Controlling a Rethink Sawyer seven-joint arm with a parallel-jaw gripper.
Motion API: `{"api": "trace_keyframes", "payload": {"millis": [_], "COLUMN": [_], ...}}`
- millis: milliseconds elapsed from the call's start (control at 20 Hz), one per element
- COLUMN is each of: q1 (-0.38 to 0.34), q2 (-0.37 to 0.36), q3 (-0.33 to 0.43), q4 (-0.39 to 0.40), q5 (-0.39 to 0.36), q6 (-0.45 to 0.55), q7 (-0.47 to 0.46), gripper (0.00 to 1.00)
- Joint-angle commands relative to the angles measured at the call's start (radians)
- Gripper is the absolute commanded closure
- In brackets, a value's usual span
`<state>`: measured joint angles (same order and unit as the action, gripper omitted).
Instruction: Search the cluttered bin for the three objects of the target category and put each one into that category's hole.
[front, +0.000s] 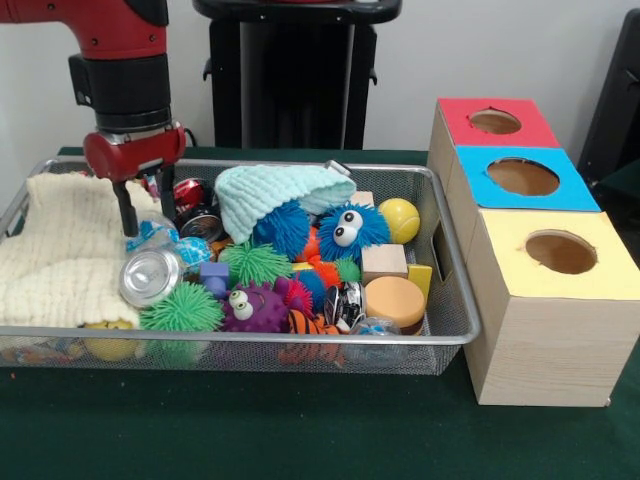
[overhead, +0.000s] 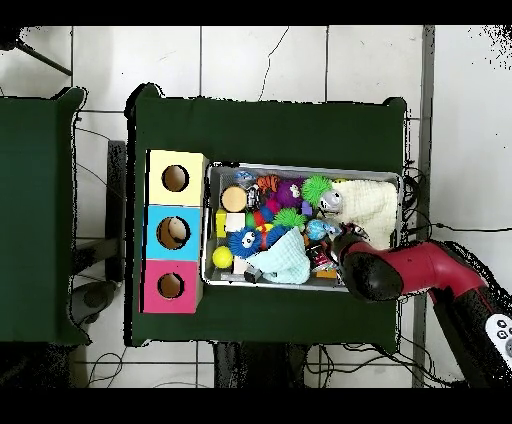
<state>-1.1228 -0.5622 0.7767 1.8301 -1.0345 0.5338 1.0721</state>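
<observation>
Bin (front: 452, 335), wire mesh, centre table, left of three boxes (front: 535, 240). My claw (front: 144, 222) down at bin's left, fingers spread, straddling crinkly clear plastic bottle (front: 150, 262) beside cream knit cloth (front: 62, 245). Bottle likely light, slippery, crushable; best pinch mid-body, gently.

Bright, even indoor light — soft shadows (glare on the silver can (front: 150, 277)) — slightly soft focus.
</observation>
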Motion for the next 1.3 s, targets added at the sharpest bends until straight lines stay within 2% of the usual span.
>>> {"api": "trace_keyframes", "payload": {"millis": [50, 300, 450, 900, 1300], "q1": [0.038, 0.072, 0.054, 0.047, 0.018], "q2": [0.035, 0.039, 0.020, 0.002, 0.015], "q3": [-0.023, -0.044, -0.029, -0.018, -0.007], "q4": [-0.020, -0.033, -0.019, 0.002, 0.006], "q5": [-0.090, -0.116, -0.087, -0.071, -0.067], "q6": [0.037, 0.026, 0.038, 0.046, 0.035], "q7": [-0.219, -0.161, -0.183, -0.198, -0.223], "gripper": [0.00, 0.00, 0.00, 0.00, 0.00]}}
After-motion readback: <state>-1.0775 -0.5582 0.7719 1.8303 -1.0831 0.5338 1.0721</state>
